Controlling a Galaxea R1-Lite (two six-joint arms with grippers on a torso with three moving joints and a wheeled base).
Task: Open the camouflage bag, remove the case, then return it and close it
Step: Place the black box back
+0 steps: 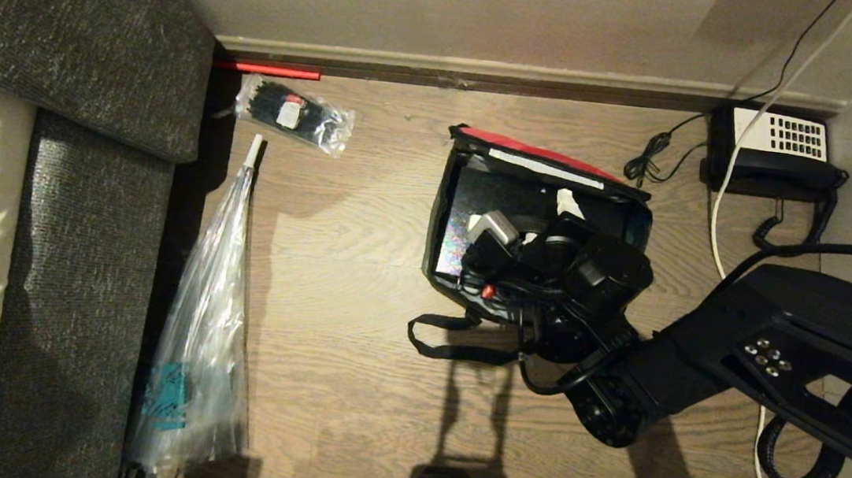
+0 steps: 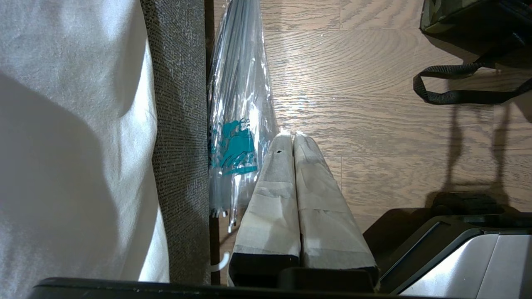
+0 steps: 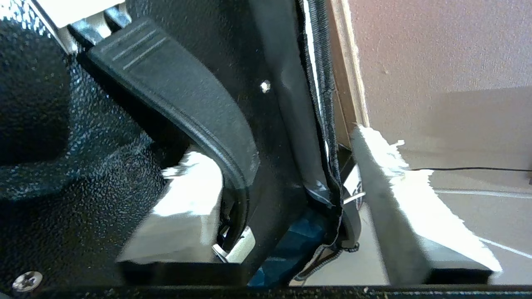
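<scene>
Head view shows my right gripper (image 1: 554,229) reaching down into the open camouflage bag (image 1: 442,272), which stands on the floor (image 1: 366,209) near the far wall, right of centre. The case (image 1: 478,197) sits inside it, handle up. My fingers (image 3: 399,199) are spread apart, straddling the handle and bag edge, holding nothing. Left gripper (image 2: 294,143) hangs parked, fingers pressed together.

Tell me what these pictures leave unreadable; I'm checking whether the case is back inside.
- Glossy black rigid case: head view, the right arm covers most of it; seating unclear.
- Green camouflage fabric bag: left wrist view, cut by the frame edge.
- Right tool: its wrist view is too close to show the whole case.
- Black-and-white desk telephone: keys too small.
</scene>
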